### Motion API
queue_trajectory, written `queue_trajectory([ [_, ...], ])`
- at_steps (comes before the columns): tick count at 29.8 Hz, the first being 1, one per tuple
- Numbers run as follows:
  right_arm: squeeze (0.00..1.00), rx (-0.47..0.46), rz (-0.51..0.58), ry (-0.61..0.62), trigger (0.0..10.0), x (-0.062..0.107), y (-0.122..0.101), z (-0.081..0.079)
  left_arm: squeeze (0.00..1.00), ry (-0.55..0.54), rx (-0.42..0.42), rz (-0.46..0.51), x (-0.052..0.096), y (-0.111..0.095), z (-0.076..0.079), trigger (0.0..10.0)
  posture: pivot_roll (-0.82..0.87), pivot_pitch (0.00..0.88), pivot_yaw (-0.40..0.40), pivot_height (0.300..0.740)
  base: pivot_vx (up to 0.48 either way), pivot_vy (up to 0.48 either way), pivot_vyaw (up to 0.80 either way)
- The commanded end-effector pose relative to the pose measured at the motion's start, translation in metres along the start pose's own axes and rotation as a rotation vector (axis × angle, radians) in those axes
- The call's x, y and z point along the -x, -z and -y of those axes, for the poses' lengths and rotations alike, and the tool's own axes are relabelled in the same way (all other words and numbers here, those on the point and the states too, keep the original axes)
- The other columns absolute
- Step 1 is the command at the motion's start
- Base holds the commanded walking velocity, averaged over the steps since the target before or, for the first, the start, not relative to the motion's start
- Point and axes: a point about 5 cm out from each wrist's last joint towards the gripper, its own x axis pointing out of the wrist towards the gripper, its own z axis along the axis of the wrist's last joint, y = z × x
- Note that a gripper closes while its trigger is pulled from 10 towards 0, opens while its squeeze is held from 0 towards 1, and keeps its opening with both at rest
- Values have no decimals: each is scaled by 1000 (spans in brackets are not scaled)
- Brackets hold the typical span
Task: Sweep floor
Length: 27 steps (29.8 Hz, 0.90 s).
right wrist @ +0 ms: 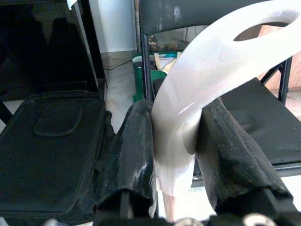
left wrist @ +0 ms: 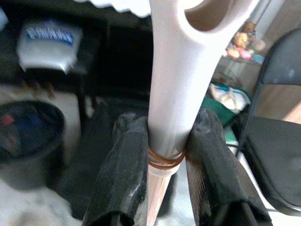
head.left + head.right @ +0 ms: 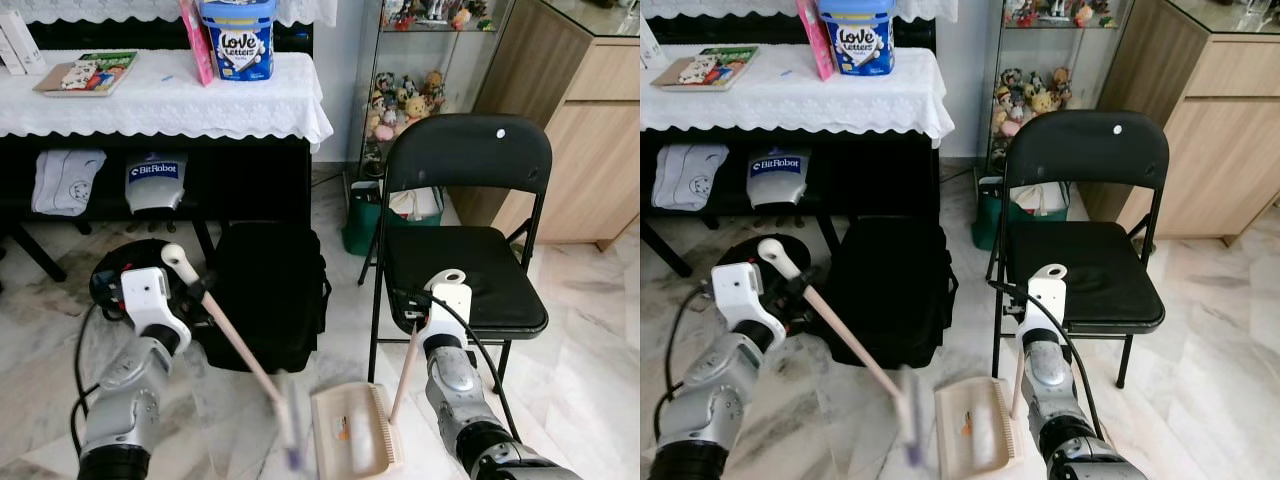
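A broom with a pale wooden handle [image 3: 235, 345] slants down to its blurred brush head [image 3: 290, 432] on the marble floor. My left gripper [image 3: 196, 291] is shut on the handle's white top end [image 2: 169, 84], just above a rubber band. Beside the brush, a cream dustpan [image 3: 352, 432] rests on the floor. Its upright handle [image 3: 405, 372] ends in a white looped grip [image 1: 207, 75]. My right gripper [image 3: 418, 318] is shut on that grip, in front of the chair.
A black bag [image 3: 265, 290] lies on the floor right behind the broom. A black folding chair [image 3: 465, 260] stands to the right, a dark round bin [image 3: 110, 280] to the left. Behind are a cloth-covered table [image 3: 150, 100], a green bag [image 3: 362, 218] and a wooden cabinet [image 3: 590, 130].
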Motion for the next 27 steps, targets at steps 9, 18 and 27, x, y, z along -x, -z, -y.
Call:
queue_trajectory([
  [9,0,-67,184,-12,10000,-7,-31,-6,0,33,-184,125,-4,-8,24,10000,41,0,-20,740,0,0,0],
  [18,0,-86,276,-26,10000,-7,-46,-9,0,-29,-222,192,-3,-5,28,10000,27,0,-25,740,0,0,0],
  [27,0,-73,311,-10,10000,-5,-48,-4,0,-26,-233,206,-7,-3,36,10000,21,0,-30,740,0,0,583],
])
